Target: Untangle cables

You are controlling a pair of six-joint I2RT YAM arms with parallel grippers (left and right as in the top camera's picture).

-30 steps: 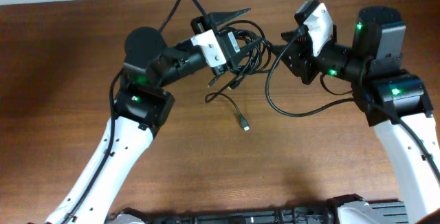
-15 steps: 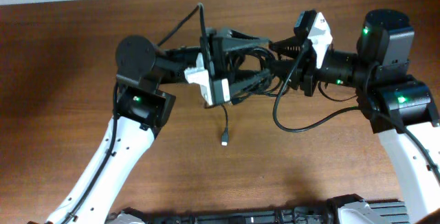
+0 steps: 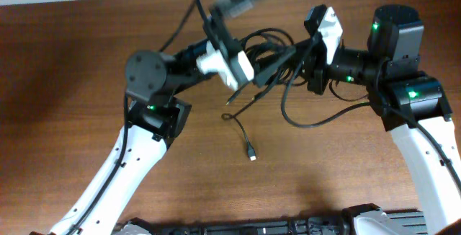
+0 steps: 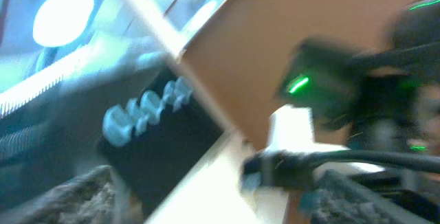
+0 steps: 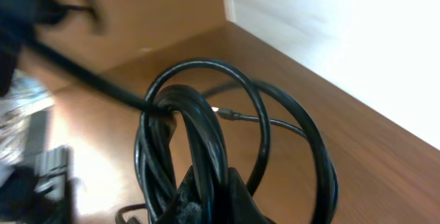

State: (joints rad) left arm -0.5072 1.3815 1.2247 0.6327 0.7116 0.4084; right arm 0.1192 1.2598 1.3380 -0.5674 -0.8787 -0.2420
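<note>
Right gripper (image 5: 206, 195) is clenched on the cables (image 5: 199, 114), whose black loops rise from between its fingers. From overhead, that bundle sits between the two arms, near the middle of the far edge of the table (image 3: 65, 69). One thin strand trails from it toward the table's centre and ends in a small plug (image 3: 251, 153). Left gripper (image 3: 238, 6) is beside the bundle and blurred; it is not gripping anything.
</note>
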